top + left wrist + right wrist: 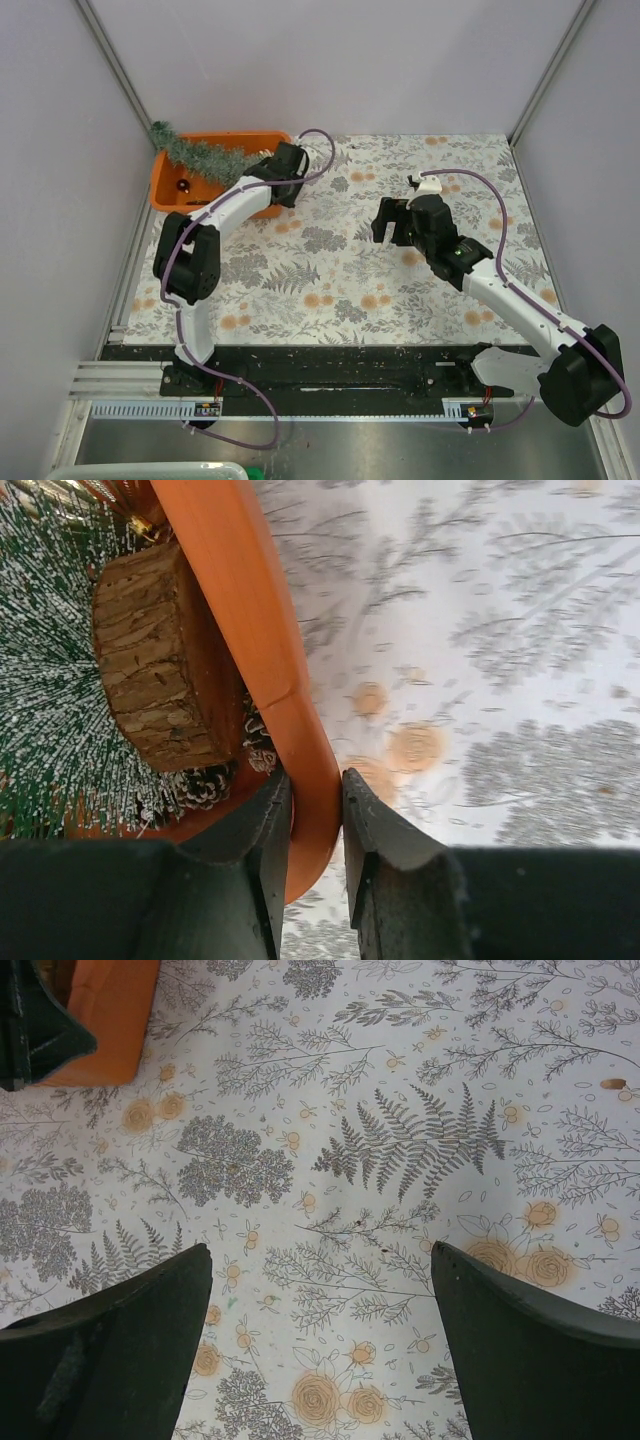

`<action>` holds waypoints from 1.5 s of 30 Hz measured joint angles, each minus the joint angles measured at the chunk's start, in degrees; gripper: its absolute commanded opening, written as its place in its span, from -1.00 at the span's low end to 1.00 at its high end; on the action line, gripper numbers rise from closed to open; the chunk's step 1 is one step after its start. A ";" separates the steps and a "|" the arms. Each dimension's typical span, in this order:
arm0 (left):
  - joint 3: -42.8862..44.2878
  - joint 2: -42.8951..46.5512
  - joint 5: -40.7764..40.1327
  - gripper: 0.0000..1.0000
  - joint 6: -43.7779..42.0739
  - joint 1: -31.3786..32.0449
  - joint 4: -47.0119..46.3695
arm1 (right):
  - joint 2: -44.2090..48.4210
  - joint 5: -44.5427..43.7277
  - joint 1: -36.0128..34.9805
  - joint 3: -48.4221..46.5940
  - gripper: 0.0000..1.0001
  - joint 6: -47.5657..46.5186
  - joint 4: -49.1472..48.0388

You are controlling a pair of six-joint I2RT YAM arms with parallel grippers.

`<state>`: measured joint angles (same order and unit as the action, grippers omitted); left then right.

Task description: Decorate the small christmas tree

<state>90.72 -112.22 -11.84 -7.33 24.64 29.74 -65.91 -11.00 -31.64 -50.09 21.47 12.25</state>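
Position of the small christmas tree (pixel 205 155): it lies on its side inside the orange tray (pixel 170 203), at the far left corner of the tabletop (pixel 330 270). Its long axis runs roughly left to right along the far side of the tray. The tip points to the far left and projects over the tray's far left corner. The wooden base (pixel 150 660) (a bark-edged slice of log) faces the right end of the tray and sits just inside that wall.

Item count:
- Tree: one
- Tray: one
- Dark red bauble (pixel 183 185): one visible, on the tray floor nearer than the tree
- Frosted pine cones (pixel 205 785): two visible, beside the wooden base against the tray wall

Left tool (pixel 315 790): the fingers straddle the right wall of the tray, one inside and one outside. Both pads bear against the orange wall, so the tool is closed on the tray and not on the tree.

Right tool (pixel 320 1250): the fingers stand wide apart and hold nothing. It hangs over bare floral tabletop, well to the right of the tray
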 measured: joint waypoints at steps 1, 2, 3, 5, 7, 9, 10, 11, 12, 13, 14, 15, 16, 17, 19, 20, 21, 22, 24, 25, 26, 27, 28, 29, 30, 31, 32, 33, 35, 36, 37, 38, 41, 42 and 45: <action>0.00 0.02 0.07 -0.52 0.57 1.29 0.13 | 0.02 -0.11 0.00 0.00 0.94 0.02 0.04; 0.00 0.09 0.17 -0.51 1.05 2.38 0.22 | 0.02 -0.31 0.00 0.00 0.94 0.07 0.07; -0.04 0.13 0.46 -0.50 1.44 3.63 0.31 | 0.02 -0.57 0.00 0.00 0.94 0.22 0.13; -0.28 0.44 1.36 -0.47 2.05 6.34 0.44 | 0.13 -1.46 -0.02 0.00 0.93 0.42 0.68; -0.39 0.74 2.93 -0.30 2.43 9.14 0.74 | 0.35 -2.34 -0.04 0.00 0.93 0.68 1.38; -0.39 0.87 5.49 0.32 3.15 12.15 1.11 | 0.90 -3.91 -0.09 0.00 0.93 1.03 2.38; -0.39 0.92 7.17 0.59 3.65 13.55 1.44 | 1.29 -4.94 -0.09 0.00 0.93 1.16 3.04; -0.39 0.92 9.51 0.74 4.33 15.32 2.23 | 1.60 -5.70 -0.09 0.00 0.93 1.31 3.52; -0.39 0.92 11.04 0.84 4.17 16.92 3.02 | 2.08 -6.84 -0.11 0.00 0.94 1.51 4.24; -0.39 0.94 12.28 0.94 4.39 19.12 3.87 | 2.38 -7.65 -0.11 0.00 0.94 1.62 4.68; -0.37 1.05 13.11 0.98 4.33 20.39 4.31 | 2.75 -8.87 -0.11 0.00 0.94 1.90 5.25; -0.33 1.18 14.03 0.98 4.52 21.81 4.90 | 3.08 -9.73 -0.11 0.00 0.94 2.08 5.84; -0.24 1.40 15.10 0.98 4.76 23.04 5.57 | 3.30 -10.54 -0.11 0.00 0.94 2.27 6.32; -0.02 1.51 15.98 0.98 4.90 23.78 6.29 | 3.56 -11.65 -0.11 0.00 0.94 2.58 7.10; 0.55 1.99 17.94 0.98 5.49 24.94 8.22 | 3.96 -13.51 -0.11 0.00 0.94 3.17 8.11; 0.70 2.49 18.32 0.98 5.70 25.07 9.03 | 4.17 -14.47 -0.11 0.00 0.95 3.56 8.63; 0.83 3.21 18.62 0.98 5.84 24.98 9.77 | 4.44 -15.63 -0.13 0.00 0.95 4.09 9.25; 0.92 4.22 19.02 0.98 5.92 24.63 10.56 | 4.81 -16.65 -0.13 0.00 0.95 4.50 9.92; 1.07 6.86 19.71 0.98 6.01 23.30 11.82 | 5.77 -18.58 -0.13 0.00 0.95 5.33 11.04; 1.20 8.28 19.96 0.98 6.10 22.38 12.24 | 6.45 -19.41 -0.13 0.00 0.95 5.73 11.41; 1.49 9.25 20.44 0.98 6.16 21.75 12.79 | 7.06 -19.98 -0.13 -0.02 0.94 6.19 11.67; 1.79 11.67 20.57 0.98 6.19 19.96 13.11 | 7.54 -20.17 -0.13 -0.02 0.93 6.62 11.74; 2.62 13.31 21.16 0.98 6.23 18.34 13.92 | 7.96 -20.39 -0.13 -0.17 0.92 7.32 11.80; 3.80 14.80 21.92 0.98 6.29 16.50 14.69 | 8.00 -20.39 -0.13 -0.37 0.89 7.78 11.80; 5.27 16.13 22.73 0.98 6.51 14.34 15.10 | 7.65 -20.15 -0.07 -0.72 0.88 8.35 11.82; 6.58 17.33 23.56 0.98 6.88 12.13 15.23 | 6.67 -19.47 0.02 -1.40 0.86 9.09 11.80; 7.91 18.84 24.41 0.98 7.34 8.87 15.19 | 5.40 -18.95 0.02 -2.01 0.83 9.64 11.63; 8.59 20.06 24.90 0.98 7.65 6.47 15.13 | 3.56 -17.77 0.07 -2.93 0.81 10.32 11.34; 8.87 22.60 25.33 0.98 8.17 1.09 14.95 | -1.18 -14.53 0.13 -4.42 0.74 11.65 9.46; 8.55 24.00 25.29 0.98 8.44 -1.64 14.91 | -3.80 -12.74 0.13 -5.07 0.69 12.35 8.48; 7.80 25.27 25.22 0.98 8.55 -3.54 14.80 | -5.75 -11.54 0.13 -5.49 0.65 12.76 7.72; 6.69 26.47 25.20 0.98 8.68 -4.85 14.71 | -8.63 -10.01 0.13 -6.25 0.61 13.38 6.97; 2.29 29.55 25.09 0.98 8.63 -6.10 14.91 | -16.83 -6.12 0.13 -8.83 0.50 14.84 5.07; 0.68 30.38 25.09 0.98 8.55 -6.16 15.34 | -18.56 -5.33 0.13 -9.29 0.46 15.19 4.57; -3.93 32.50 24.92 0.98 8.26 -6.45 16.55 | -22.64 -2.54 0.13 -9.99 0.38 16.59 3.17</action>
<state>86.78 -79.72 13.08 0.93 18.20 46.28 -88.55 -13.54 -31.51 -60.07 38.06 15.42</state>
